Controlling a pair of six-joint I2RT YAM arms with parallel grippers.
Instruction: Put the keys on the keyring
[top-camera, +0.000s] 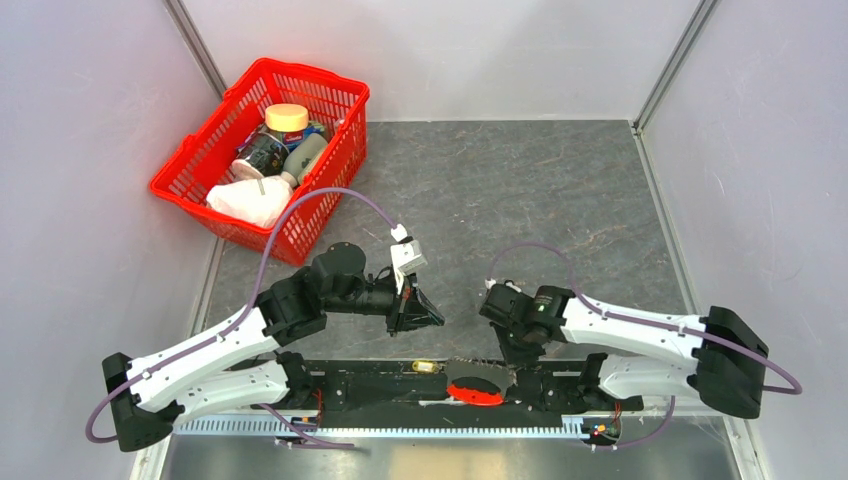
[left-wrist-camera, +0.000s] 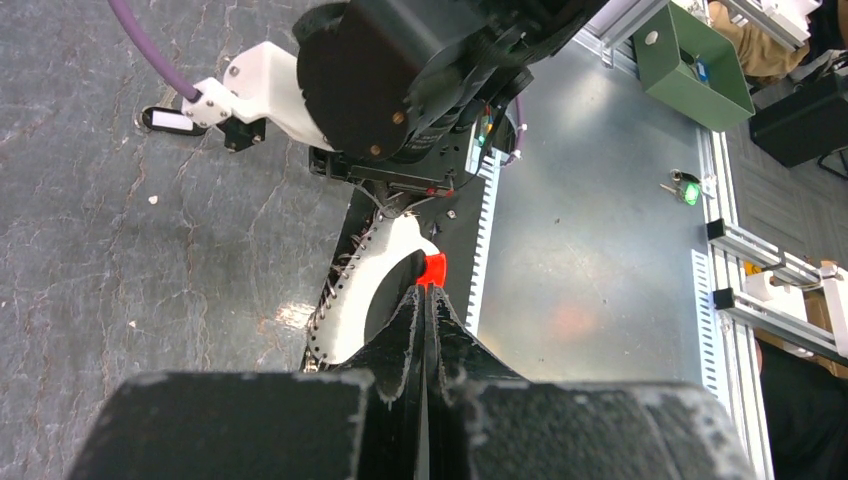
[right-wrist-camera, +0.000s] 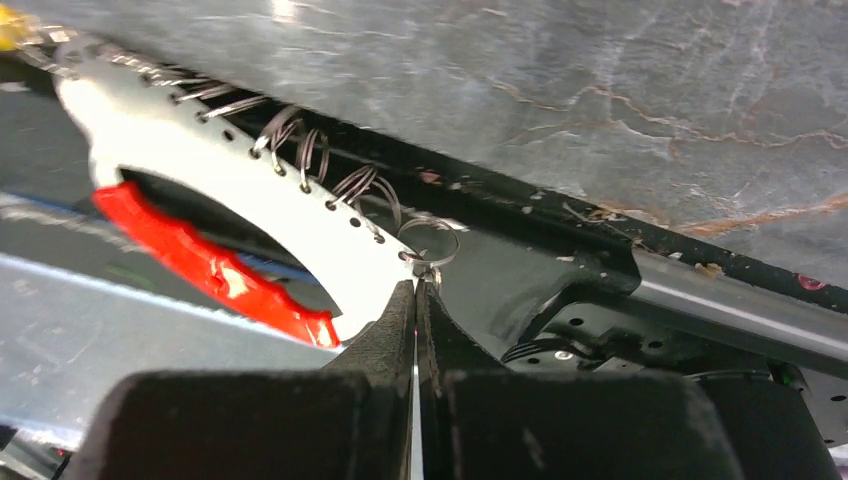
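Right claw (right-wrist-camera: 415, 288) pinches the keyring (right-wrist-camera: 432, 240) by its rim, just past the tips, left claw (left-wrist-camera: 428, 292) shut on nothing I see; thin springy wire, likely to slip

Overhead view looks down from behind; both close wrist views share the white plate (right-wrist-camera: 250, 190)

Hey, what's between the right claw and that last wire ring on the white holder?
Nothing. In the right wrist view the shut right claw meets the lower edge of the wire ring at the end of the white holder, with no gap showing.
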